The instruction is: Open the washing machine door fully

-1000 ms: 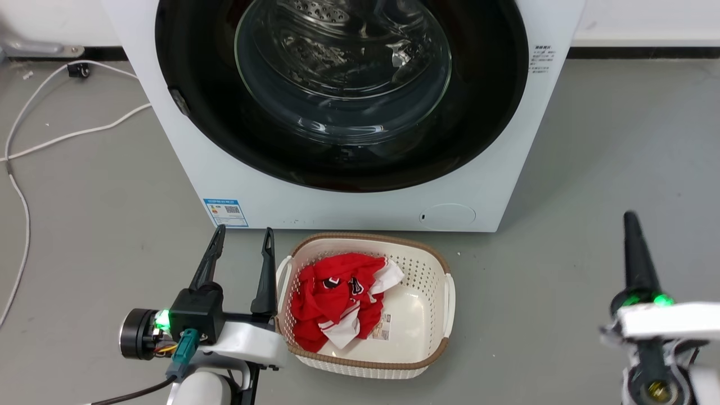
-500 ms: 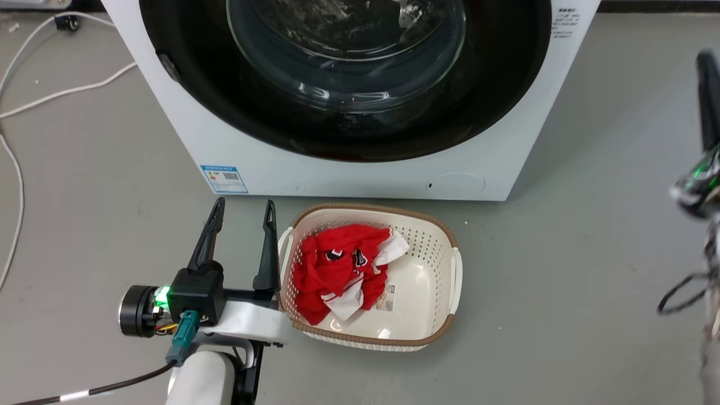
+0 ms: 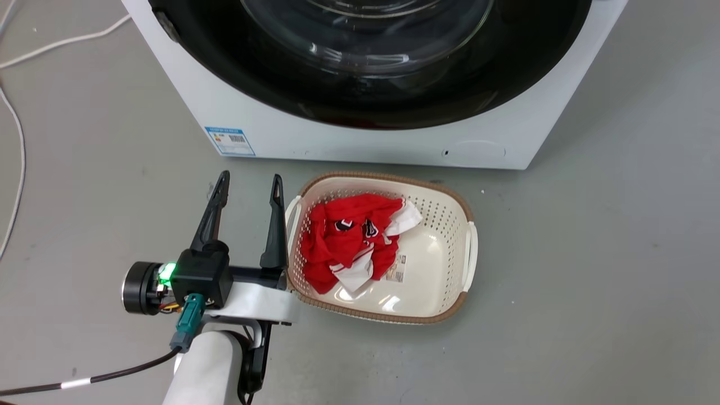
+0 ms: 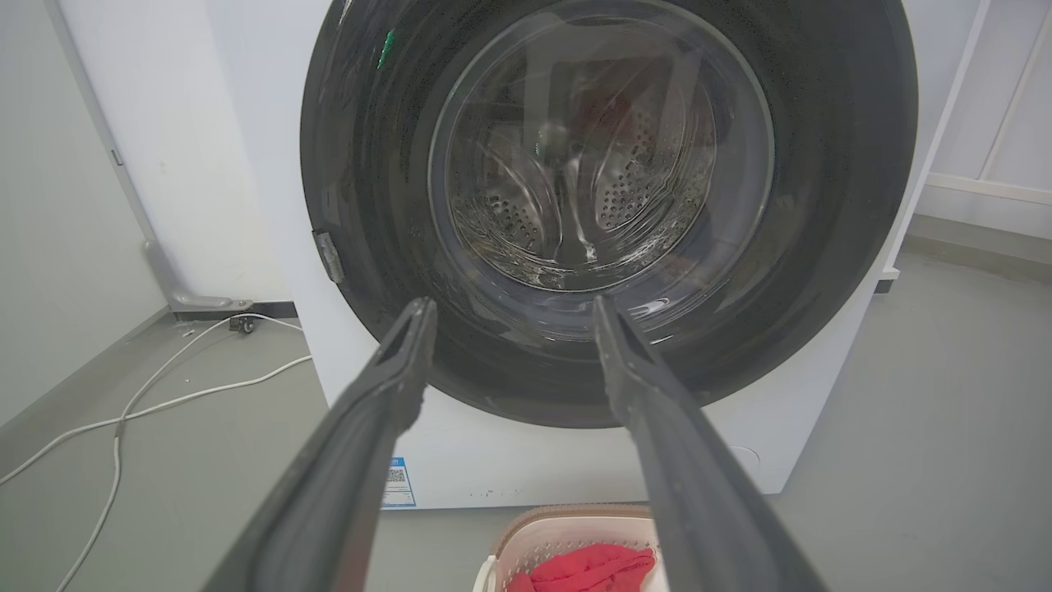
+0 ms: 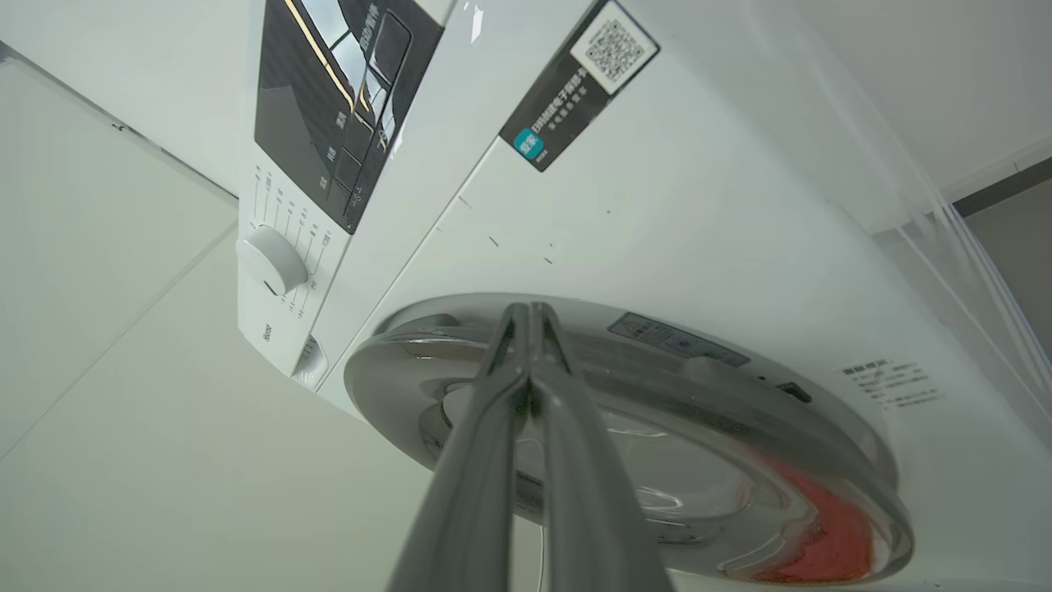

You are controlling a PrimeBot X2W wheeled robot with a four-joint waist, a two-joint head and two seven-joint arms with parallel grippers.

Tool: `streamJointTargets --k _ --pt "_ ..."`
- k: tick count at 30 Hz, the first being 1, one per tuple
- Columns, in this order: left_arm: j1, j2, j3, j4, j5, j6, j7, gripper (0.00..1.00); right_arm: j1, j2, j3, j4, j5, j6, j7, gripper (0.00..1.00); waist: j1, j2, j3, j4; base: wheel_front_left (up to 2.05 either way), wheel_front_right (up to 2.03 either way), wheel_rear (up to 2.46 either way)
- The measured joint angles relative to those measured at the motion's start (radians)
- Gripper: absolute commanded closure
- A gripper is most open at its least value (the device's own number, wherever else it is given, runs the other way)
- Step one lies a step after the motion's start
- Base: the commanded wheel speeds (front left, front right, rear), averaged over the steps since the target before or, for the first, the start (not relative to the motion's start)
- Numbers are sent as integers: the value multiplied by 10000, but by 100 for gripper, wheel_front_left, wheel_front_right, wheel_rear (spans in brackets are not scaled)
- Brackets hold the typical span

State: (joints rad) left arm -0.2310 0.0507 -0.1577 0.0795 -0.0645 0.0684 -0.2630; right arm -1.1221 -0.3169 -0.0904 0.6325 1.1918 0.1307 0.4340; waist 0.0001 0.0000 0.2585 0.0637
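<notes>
The washing machine door point(image 4: 822, 205) has a wide glossy black rim around a bulging clear glass bowl point(image 4: 600, 156) and lies flat against the white washer point(image 4: 271, 164). The head view shows its lower rim point(image 3: 360, 107). My left gripper point(image 3: 249, 183) hovers well above the floor in front of the washer's left corner, open and empty. In its own wrist view the left gripper point(image 4: 512, 306) points at the door's lower half. My right gripper point(image 5: 528, 311) is shut, fingers pressed together, its tips at the edge of the door's rim point(image 5: 657, 362), seen from the side.
A cream basket point(image 3: 464, 225) with red and white clothes point(image 3: 349, 236) stands on the grey floor right of the left gripper. White cables point(image 3: 17, 140) trail on the floor at left. The control panel point(image 5: 329, 82) and dial point(image 5: 271, 259) sit above the door.
The head camera has tipped down, so the washer slid up the picture. My right gripper climbed from the lower right along the right edge and out of the head view. The left gripper kept still.
</notes>
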Motion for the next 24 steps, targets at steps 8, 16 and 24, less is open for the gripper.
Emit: streamJointTargets --k 8,16,24 --pt "-375 2 -171 -213 -2 201 0 0 -2313 -71 665 1705 -1676 0 1233 100 0 0 749 130 0 0 0" --pt "-814 0 -334 -366 -105 426 0 0 -3388 42 932 2497 -2932 0 1756 100 0 0 1488 242 0 0 0" --pt "-1283 0 -635 -464 -205 639 0 0 -3904 253 909 2537 -3436 0 2278 100 0 0 2135 375 0 0 0"
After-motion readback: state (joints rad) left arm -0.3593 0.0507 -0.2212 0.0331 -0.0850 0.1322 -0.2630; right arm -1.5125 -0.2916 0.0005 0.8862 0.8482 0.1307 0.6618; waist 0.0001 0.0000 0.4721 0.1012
